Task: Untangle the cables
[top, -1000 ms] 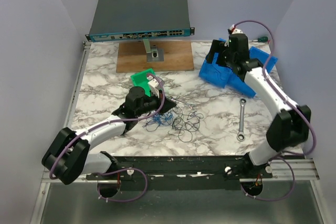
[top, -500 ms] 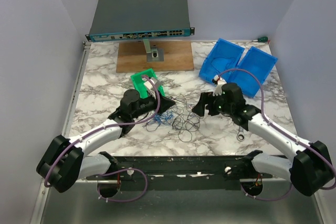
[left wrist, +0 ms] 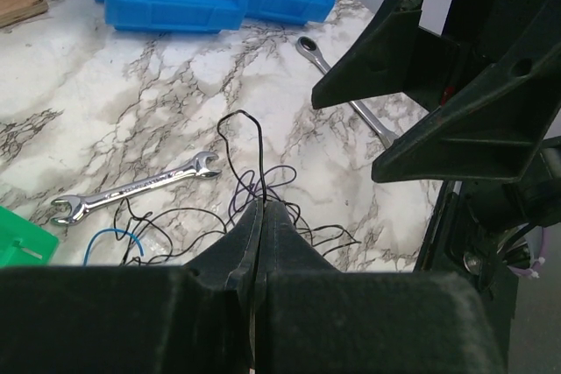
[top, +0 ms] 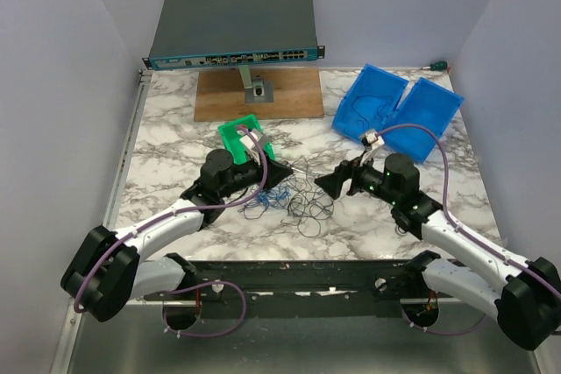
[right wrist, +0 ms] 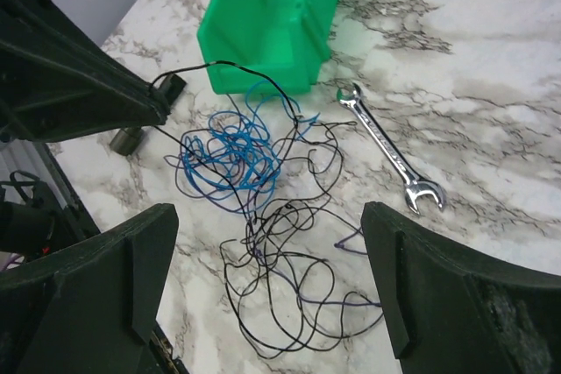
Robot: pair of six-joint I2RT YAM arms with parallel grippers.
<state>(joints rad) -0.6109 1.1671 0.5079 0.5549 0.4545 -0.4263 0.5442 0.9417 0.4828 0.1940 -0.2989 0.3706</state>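
Observation:
The cables (top: 298,201) lie as a loose tangle of thin blue and black wires on the marble table (top: 175,129), between the two arms. My left gripper (top: 285,174) sits at the tangle's left edge, shut on a black cable (left wrist: 259,159) that rises from its closed tips (left wrist: 261,209). In the right wrist view that same strand (right wrist: 228,66) arcs from the left gripper over the blue loops (right wrist: 232,151). My right gripper (top: 329,183) hovers just right of the tangle, open. Between its wide-apart fingers (right wrist: 114,278) the black loops (right wrist: 280,278) lie untouched on the table.
A green bin (top: 238,133) stands behind the left gripper, and a small silver wrench (right wrist: 390,151) lies beside it. Two blue bins (top: 394,107) sit at the back right. A wooden board (top: 254,94) and a network switch (top: 232,28) fill the back. A ratchet wrench (left wrist: 351,107) lies under the right arm.
My right arm has swung from over the blue bins down to the middle of the table, and is still moving, open, beside the tangle. The left gripper has shifted slightly and stays shut.

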